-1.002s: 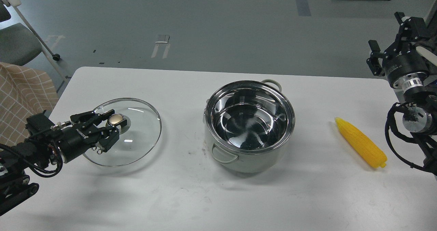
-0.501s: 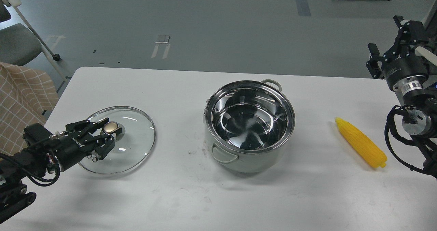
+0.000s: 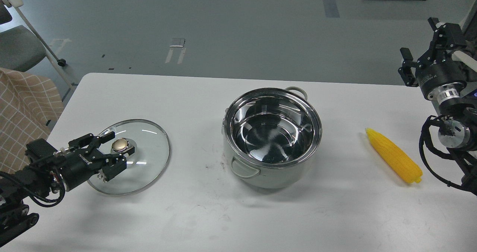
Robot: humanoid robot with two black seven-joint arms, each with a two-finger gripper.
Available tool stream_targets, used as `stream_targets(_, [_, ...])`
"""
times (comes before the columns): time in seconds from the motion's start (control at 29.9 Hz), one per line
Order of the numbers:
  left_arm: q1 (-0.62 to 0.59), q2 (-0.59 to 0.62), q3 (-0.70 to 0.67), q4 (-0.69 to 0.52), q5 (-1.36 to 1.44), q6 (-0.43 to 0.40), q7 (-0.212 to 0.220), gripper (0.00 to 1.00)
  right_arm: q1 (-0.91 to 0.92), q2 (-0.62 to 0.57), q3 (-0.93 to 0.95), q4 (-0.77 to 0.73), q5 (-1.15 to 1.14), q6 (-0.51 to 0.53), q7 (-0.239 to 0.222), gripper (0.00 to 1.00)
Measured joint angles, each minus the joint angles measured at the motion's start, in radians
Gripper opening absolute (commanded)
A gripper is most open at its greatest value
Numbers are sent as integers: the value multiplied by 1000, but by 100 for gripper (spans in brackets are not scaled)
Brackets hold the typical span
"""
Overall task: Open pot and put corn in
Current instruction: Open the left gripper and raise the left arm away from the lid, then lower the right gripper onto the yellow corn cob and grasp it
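Pot [image 3: 272, 137]: stainless steel, pale grey-green outer wall, standing upright near the middle of the table [image 3: 208, 214]. Uncovered; the polished interior holds nothing. One loop handle faces the near-left side, the other shows behind the far rim.

Corn [image 3: 393, 155]: bright yellow cob, lying flat on the table to the right of the pot and well apart from it. Tapered tip points to the far left, blunt end to the near right. Nothing touches it.

Lid [image 3: 130, 157]: flat glass disc with metal rim and gold knob [image 3: 120, 144], lying on the table left of the pot, clear of it, knob up.

Left gripper [image 3: 116, 149]: black, reaching in from the lower left over the lid's near-left part. Jaws spread, one finger behind the knob and one in front of it, each with a gap to the knob; nothing is grasped.

Right gripper [image 3: 423, 45]: at the right edge, raised beyond the table's far right corner and well apart from the corn. Its two fingers stand apart with nothing between them; jaws released.

Table: white top, a few dark scuffs left of the pot.

Surroundings: grey floor beyond the table; a chair [image 3: 18, 47] at the far left; a tan checked cloth [image 3: 26, 106] at the left edge.
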Motion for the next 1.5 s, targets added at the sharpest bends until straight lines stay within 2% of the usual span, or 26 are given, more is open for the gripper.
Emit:
stream_targets(0.27, [-39,46,-34,-20,-119,0,-2,95,1,-11,1,10,-3,2,0,100])
stream_targets(0.4, [-139,59,-38,-27,-274,-1,-2,95,10,-45,-8,33,-48,5,0,100])
stream_targets(0.5, [-221,59,-39,-28,-427,-37,-2,95,21,-93,-12,72,-128,6,0,100])
stream_targets(0.6, [-308,48,-39,-27,-552,-112,-2,95,53,-171,-21,119,-215,10,0,100])
stream_targets(0.67, [-370,30,-42,-27,-662,-201,-2,95,92,-230,-66,143,-296,14,0,100])
stream_targets(0.87, [-512,-54,-54,-27,-1063,-452,-2,96,216,-425,-297,270,-562,19,0,100])
stream_targets(0.94, [-534,-67,-61,-26,-1184,-506,-2,96,246,-495,-361,310,-689,19,0,100])
stream_targets(1.2, [-562,-127,-115,-29,-1401,-648,-2,97,259,-644,-532,401,-1186,10,0,100])
stream_targets(1.34, [-559,-164,-160,-29,-1492,-718,-2,97,252,-653,-602,417,-1304,3,0,100])
stream_targets(1.5, [-555,-194,-173,-29,-1521,-731,-2,97,228,-633,-662,409,-1434,1,0,100])
